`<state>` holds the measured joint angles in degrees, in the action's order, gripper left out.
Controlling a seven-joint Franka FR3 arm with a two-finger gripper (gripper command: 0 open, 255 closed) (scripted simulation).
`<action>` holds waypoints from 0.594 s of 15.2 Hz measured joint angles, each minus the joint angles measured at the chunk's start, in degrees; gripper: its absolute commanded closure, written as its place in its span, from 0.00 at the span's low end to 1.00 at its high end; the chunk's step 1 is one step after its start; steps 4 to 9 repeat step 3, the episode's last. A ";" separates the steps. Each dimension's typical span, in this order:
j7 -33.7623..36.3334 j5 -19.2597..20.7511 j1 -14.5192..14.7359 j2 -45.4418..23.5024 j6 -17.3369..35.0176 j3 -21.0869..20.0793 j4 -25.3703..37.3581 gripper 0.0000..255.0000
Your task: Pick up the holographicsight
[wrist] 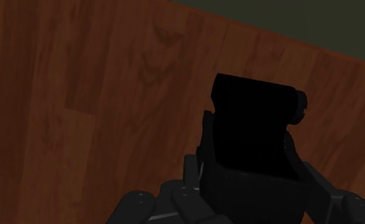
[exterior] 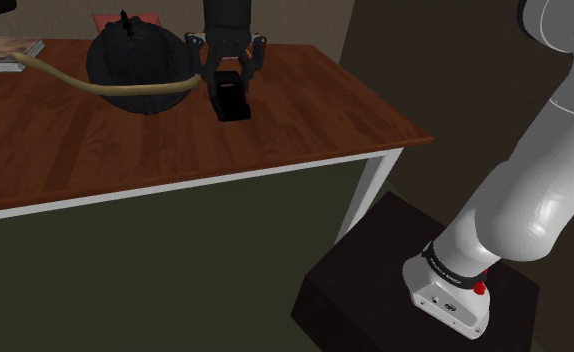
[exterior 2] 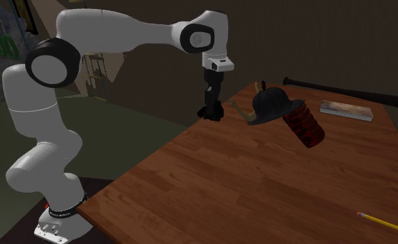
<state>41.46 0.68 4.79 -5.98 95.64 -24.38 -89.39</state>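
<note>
The holographic sight (exterior: 231, 100) is a small black block standing on the brown wooden table (exterior: 95, 140), towards the near edge in the shoulder view. My gripper (exterior: 231, 78) hangs straight above it with its fingers lowered over the upper part of the sight. The fingers are open and stand close on either side of it. In the wrist view the sight (wrist: 251, 127) rises between the two fingers (wrist: 203, 143), with a small knob on one side. In the second exterior view my gripper (exterior 2: 209, 112) is low over the table's far corner.
A black round hat (exterior: 140, 65) with a tan strap (exterior: 125, 90) lies just beside the sight, towards the shoulder view's left. A book (exterior: 5, 50) sits at the far left corner. A dark red ribbed cylinder (exterior 2: 306, 126), a bat (exterior 2: 357, 93) and a pencil (exterior 2: 385, 223) lie elsewhere on the table.
</note>
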 measured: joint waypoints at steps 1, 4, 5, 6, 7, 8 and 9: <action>0.00 0.04 0.01 -0.11 -0.80 0.00 0.90 1.00; 0.03 0.08 0.05 -0.19 -2.11 -0.02 2.28 1.00; 0.03 0.08 0.05 -0.19 -2.11 -0.02 2.28 1.00; 0.03 0.08 0.05 -0.19 -2.11 -0.02 2.28 1.00; 0.03 0.08 0.05 -0.19 -2.11 -0.02 2.28 1.00; 0.03 0.08 0.05 -0.19 -2.11 -0.02 2.28 1.00; 0.03 0.08 0.05 -0.19 -2.11 -0.02 2.28 1.00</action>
